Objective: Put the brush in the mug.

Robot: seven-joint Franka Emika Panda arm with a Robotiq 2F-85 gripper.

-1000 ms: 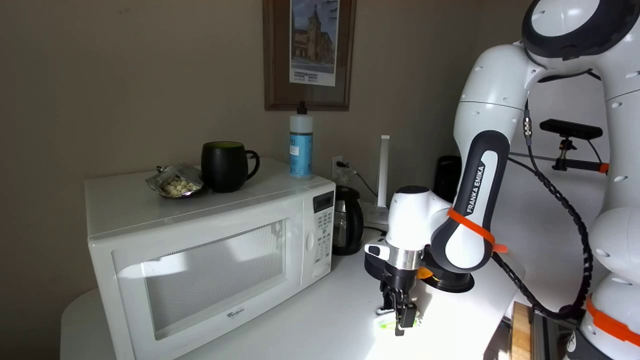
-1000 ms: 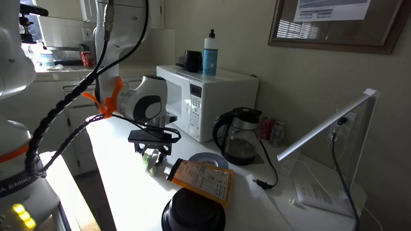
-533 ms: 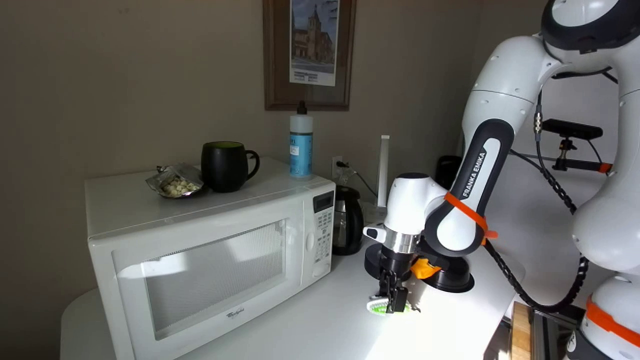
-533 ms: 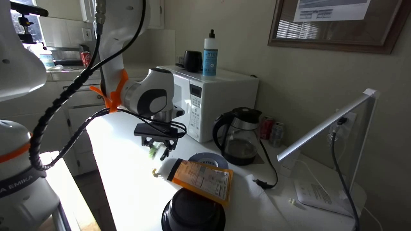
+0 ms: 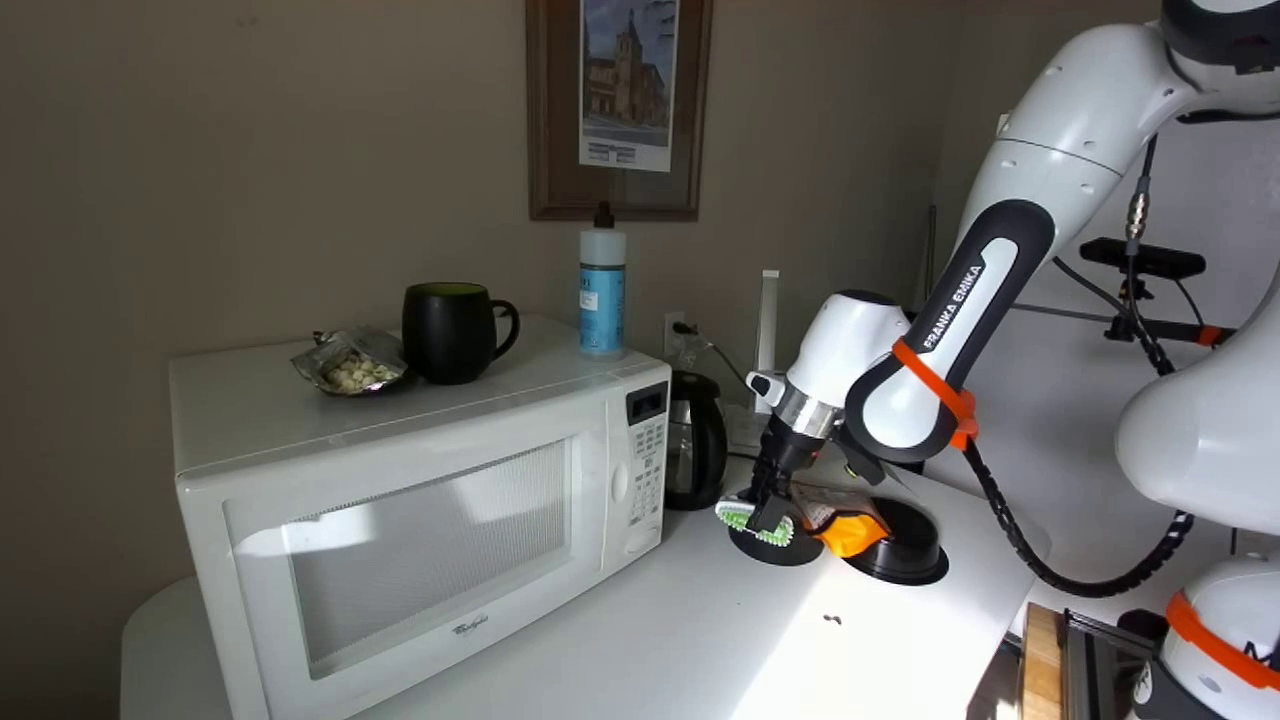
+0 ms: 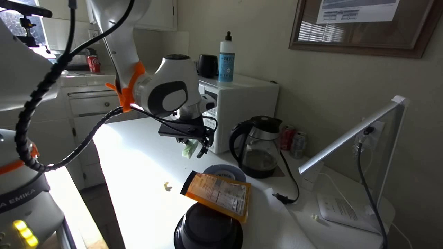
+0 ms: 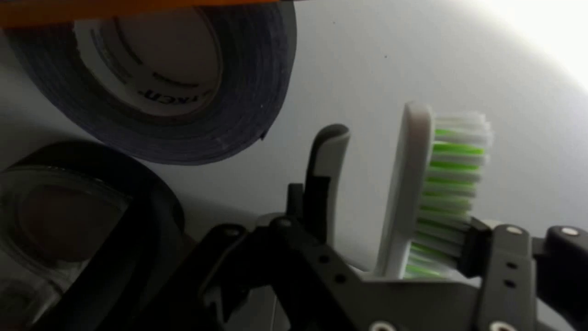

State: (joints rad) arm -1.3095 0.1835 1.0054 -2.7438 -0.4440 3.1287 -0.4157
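The brush shows white and green bristles (image 5: 742, 514) and a white looped back. It also shows in an exterior view (image 6: 189, 149) and in the wrist view (image 7: 452, 184). My gripper (image 5: 768, 512) is shut on it, above the table and tilted. In the wrist view my gripper (image 7: 395, 227) has one finger at the looped handle and the other pressing the bristles. The black mug (image 5: 450, 335) stands upright on top of the microwave, its handle towards the blue bottle; its inside is green. It also shows in an exterior view (image 6: 208, 65) and is out of the wrist view.
The white microwave (image 5: 420, 540) stands beside my gripper. A blue bottle (image 5: 602, 290) and an opened foil bag (image 5: 350, 365) flank the mug. A kettle (image 6: 258, 148), a tape roll (image 7: 183, 138), an orange packet (image 6: 221, 193) and a black bowl-like thing (image 6: 209, 228) are nearby.
My gripper, shut on the brush, has risen from the table and moved towards the kettle and tape roll, tilting as it went. The mug has not moved.
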